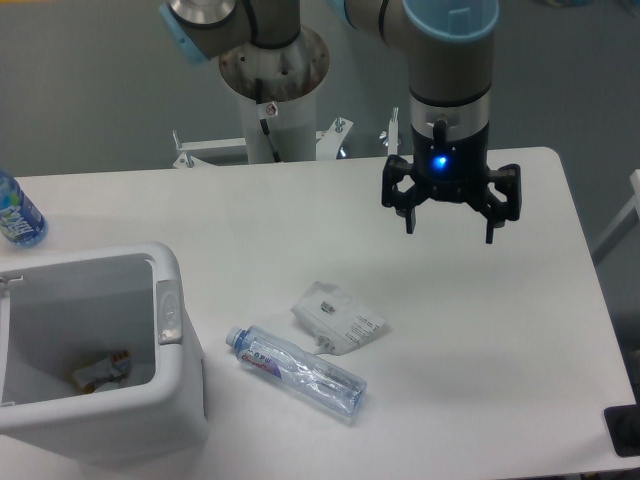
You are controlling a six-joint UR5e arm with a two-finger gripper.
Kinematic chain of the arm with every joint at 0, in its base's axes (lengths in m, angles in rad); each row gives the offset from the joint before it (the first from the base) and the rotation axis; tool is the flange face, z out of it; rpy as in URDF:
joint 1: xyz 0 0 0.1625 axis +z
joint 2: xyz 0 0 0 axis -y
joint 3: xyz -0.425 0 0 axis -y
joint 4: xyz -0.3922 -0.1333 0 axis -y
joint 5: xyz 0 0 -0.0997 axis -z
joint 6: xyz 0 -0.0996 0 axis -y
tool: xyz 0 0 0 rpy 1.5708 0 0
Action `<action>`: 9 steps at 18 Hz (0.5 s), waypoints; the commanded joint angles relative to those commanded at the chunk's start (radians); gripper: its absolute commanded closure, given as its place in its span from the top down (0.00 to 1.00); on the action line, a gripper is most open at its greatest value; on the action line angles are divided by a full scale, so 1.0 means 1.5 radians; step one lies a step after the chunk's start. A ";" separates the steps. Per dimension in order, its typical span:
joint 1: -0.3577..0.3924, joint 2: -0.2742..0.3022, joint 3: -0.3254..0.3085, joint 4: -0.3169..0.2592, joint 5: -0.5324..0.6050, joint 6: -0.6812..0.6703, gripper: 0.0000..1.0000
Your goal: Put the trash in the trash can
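Gripper (450,222) hangs wide open and empty, pouch (338,317) and bottle (296,369) lying ungrasped beside trash can (168,268).

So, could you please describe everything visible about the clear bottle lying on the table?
The clear bottle looks like thin, transparent plastic, with a blue cap and a red-blue label near its neck. It lies on its side on the white table, cap toward the trash can, just below the white pouch. Nothing grips it.
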 joint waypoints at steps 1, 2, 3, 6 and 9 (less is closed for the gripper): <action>0.002 0.000 -0.001 0.001 0.000 0.000 1.00; 0.004 0.000 -0.001 0.001 -0.001 0.000 1.00; 0.005 0.000 0.000 0.001 -0.004 -0.001 1.00; 0.003 0.000 0.002 0.002 -0.007 -0.013 1.00; 0.001 -0.001 0.002 0.018 -0.008 -0.021 1.00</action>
